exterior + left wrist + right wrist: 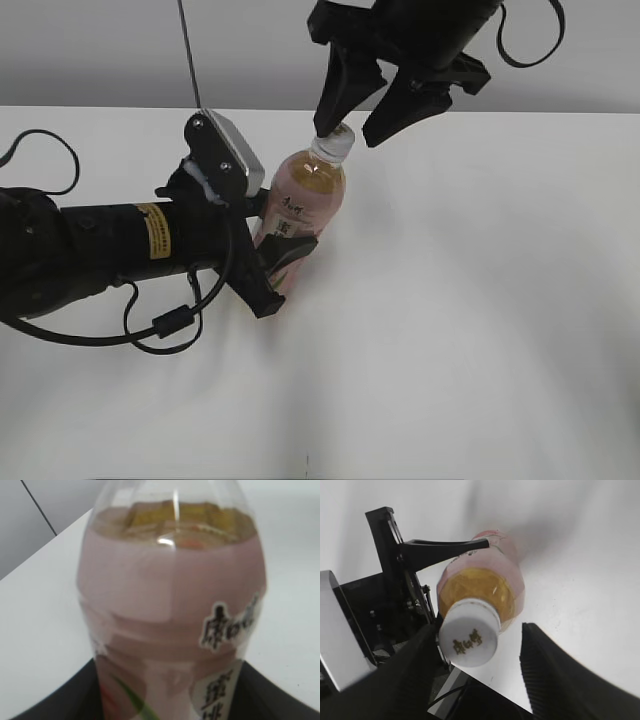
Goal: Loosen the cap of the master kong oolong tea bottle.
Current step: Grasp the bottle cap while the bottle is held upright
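The master kong oolong tea bottle (305, 205) stands tilted on the white table, amber tea above a pink label with a white strip of dark characters. It fills the left wrist view (170, 605). My left gripper (280, 262) is shut on the bottle's lower body. The white cap (333, 143) is on the bottle's neck; in the right wrist view (469, 639) its top bears a small dark mark. My right gripper (350, 125) hangs over the cap, open, its left finger touching or just beside the cap, its right finger apart from it (480, 652).
The white table (480, 300) runs to a grey wall at the back. My left arm's black cable (160, 325) loops on the table at the left. A thin dark rod (190, 55) stands behind the left wrist.
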Tool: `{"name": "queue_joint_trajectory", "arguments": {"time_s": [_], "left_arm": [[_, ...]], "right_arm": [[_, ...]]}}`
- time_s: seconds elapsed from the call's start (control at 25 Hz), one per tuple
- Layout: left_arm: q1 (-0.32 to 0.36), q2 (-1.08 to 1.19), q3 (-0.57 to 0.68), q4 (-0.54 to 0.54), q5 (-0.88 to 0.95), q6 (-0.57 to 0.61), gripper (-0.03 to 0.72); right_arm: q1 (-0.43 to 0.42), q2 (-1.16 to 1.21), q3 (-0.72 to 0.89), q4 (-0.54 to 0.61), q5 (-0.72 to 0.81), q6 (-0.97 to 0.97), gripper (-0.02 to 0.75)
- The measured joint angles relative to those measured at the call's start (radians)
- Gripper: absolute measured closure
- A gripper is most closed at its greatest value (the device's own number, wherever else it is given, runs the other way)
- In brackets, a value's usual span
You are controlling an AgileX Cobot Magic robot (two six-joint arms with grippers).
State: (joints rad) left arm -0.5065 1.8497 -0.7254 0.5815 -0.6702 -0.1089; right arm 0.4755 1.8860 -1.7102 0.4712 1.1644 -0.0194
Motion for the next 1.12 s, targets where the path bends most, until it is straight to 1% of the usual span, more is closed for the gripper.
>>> {"name": "queue_joint_trajectory", "arguments": {"time_s": [0.28, 0.88, 0.96, 1.08, 1.12], "left_arm": [[0.000, 0.000, 0.000, 0.000, -0.001, 0.000, 0.304], [0.000, 0.000, 0.000, 0.000, -0.002, 0.000, 0.304], [0.000, 0.000, 0.000, 0.000, -0.002, 0.000, 0.304], [0.000, 0.000, 0.000, 0.000, -0.002, 0.000, 0.304], [0.000, 0.000, 0.000, 0.000, -0.002, 0.000, 0.304]], "right_arm": [[0.000, 0.003, -0.014, 0.037, -0.001, 0.001, 0.330], [0.000, 0.036, -0.015, 0.055, 0.015, 0.003, 0.334], [0.000, 0.038, -0.015, 0.056, 0.016, 0.003, 0.366], [0.000, 0.038, -0.015, 0.053, 0.018, 0.002, 0.449], [0.000, 0.038, -0.015, 0.052, 0.018, 0.000, 0.451]]}}
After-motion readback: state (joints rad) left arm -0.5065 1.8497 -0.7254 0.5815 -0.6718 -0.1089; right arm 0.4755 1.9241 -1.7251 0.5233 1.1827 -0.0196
